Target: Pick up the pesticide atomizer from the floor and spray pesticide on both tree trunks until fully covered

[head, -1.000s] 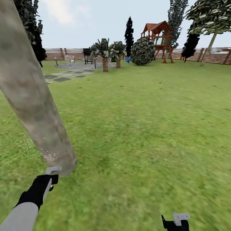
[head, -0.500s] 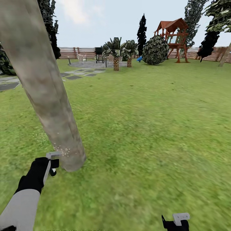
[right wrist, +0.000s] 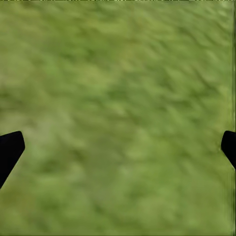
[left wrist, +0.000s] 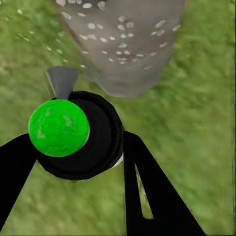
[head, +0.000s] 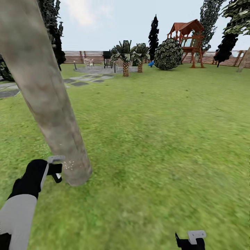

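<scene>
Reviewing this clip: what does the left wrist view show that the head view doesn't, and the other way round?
Left wrist view: the atomizer seen from above, its green round top between the left gripper's fingers and its grey nozzle aimed at the trunk.

Head view: the trunk's full slanted run, the right gripper low over the grass, the fence, the playhouse.

Both: the tree trunk base, white pesticide specks on the bark, and the lawn.

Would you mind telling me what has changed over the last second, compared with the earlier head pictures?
The head camera swung between the first two pictures, so the whole scene shifted. Since then the left gripper, shut on the pesticide atomizer, has risen a little beside the tree trunk. White pesticide specks still dot the bark low down. The right gripper stays low over the grass, open.
</scene>
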Controlling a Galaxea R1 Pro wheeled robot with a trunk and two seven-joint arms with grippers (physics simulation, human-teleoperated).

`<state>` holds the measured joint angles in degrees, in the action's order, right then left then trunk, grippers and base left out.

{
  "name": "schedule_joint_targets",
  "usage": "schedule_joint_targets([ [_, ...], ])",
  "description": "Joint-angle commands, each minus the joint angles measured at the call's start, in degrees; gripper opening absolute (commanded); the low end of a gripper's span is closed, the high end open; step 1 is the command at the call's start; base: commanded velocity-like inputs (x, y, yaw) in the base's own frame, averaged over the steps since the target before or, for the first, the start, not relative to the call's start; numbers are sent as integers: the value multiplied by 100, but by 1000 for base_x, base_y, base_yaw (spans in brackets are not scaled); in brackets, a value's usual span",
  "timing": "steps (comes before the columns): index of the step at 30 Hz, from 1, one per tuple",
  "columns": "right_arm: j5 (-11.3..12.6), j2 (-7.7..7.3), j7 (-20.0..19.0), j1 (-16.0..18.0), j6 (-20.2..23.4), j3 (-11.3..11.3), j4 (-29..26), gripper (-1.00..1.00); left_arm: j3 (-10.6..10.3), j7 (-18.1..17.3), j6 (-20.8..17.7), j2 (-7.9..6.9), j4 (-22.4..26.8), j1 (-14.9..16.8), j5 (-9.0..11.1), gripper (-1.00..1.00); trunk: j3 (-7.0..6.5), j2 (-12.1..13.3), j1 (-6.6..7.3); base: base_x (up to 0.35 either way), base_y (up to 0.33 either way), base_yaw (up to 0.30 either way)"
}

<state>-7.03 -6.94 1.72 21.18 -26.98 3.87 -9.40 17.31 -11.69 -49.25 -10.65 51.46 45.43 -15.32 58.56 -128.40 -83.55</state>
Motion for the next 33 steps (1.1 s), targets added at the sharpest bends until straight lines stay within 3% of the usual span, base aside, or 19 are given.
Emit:
schedule_joint_targets([
  [1,0,0,0,0,0,0,0,100,-149,-27,-2,-3,24,1,-42,-100,0,0,0,96,-252,90],
  [4,0,0,1,0,0,0,1,100,-259,-34,-5,-10,44,1,-49,-100,0,0,0,105,-257,209],
  [9,0,0,3,0,0,0,-1,100,-263,-35,-5,-33,52,8,-58,-100,0,0,0,134,-259,243],
  [27,0,-1,5,0,0,0,-1,100,-260,-26,-9,-26,57,28,-59,-100,0,0,0,126,-253,11],
  [33,0,-2,4,0,0,0,-1,100,-255,-26,-5,-25,57,35,-59,-100,0,0,0,172,-239,233],
])
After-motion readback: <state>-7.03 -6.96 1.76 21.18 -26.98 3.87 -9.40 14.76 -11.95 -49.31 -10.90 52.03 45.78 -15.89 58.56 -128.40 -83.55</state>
